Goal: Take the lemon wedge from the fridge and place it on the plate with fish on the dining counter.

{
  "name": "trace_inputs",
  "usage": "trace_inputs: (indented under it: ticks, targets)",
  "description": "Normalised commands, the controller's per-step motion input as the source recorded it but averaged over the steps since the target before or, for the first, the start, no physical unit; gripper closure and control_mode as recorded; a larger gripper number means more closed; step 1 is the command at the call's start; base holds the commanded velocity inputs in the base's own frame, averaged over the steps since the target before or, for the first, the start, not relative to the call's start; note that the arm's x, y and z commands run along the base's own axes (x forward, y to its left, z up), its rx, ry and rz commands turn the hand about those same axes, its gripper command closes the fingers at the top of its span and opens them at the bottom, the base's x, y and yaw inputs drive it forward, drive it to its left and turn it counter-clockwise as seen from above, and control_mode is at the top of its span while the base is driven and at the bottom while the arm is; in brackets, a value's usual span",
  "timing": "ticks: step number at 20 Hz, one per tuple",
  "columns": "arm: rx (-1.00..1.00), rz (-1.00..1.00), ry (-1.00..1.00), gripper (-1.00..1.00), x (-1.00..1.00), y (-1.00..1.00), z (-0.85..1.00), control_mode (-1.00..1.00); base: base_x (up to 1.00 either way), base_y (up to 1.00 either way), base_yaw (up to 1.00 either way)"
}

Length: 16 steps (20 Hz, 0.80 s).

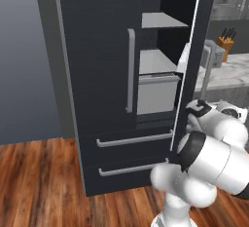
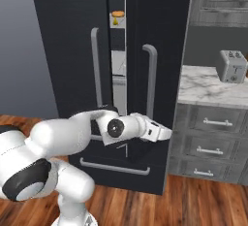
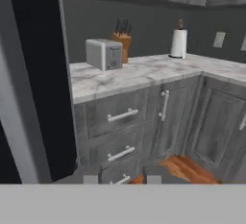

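One tiny lemon wedge (image 2: pixel 116 22) sits high up inside the fridge (image 2: pixel 145 36), on a shelf seen through the gap between the doors. It is bright yellow and lies just under a flat round orange thing (image 2: pixel 117 13). The wedge is well above the jaws and a bit to their left in the right base view.

The wedge looks very light and very small, much smaller than the gripper (image 2: pixel 164 134). It is probably soft and a bit slippery, so a hard squeeze could squash it or make it pop out. I think the best place to hold it is across its two flat sides, near the fat middle, with a gentle pinch.

The gripper is low, beside the edge of the open right door (image 1: pixel 192 65), near its long grey handle (image 2: pixel 151 79). It points off to the side, toward the marble tabletop (image 3: pixel 139 71) with the toaster (image 3: pixel 104 54), the knife block (image 3: pixel 123 40) and the paper roll (image 3: pixel 178 43). Grey drawers (image 3: pixel 120 117) sit below that tabletop.

Just the small dark fingertips (image 3: pixel 90 179) show at the bottom of the hand view, with a gap between them and nothing in it. The jaws stand a little apart and hold nothing.

The arm needs to go up and reach into the fridge next, I think.
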Motion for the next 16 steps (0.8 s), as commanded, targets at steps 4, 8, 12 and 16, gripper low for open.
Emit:
trace_inputs:
  ticks: [4, 8, 12, 16]
  targets:
    - [0.02, -0.2, 0.11, -1.0, -0.36, -0.36, 1.0, -1.0, 0.0, 0.0, 0.0]
    - [0.1, -0.03, 0.08, -1.0, -0.21, -0.07, 1.0, -1.0, 0.0, 0.0, 0.0]
    - [0.29, 0.02, 0.09, -1.0, -0.12, 0.32, 1.0, -1.0, 0.0, 0.0, 0.0]
    - [0.28, 0.05, 0.06, -1.0, -0.24, 0.89, 1.0, -1.0, 0.0, 0.0, 0.0]
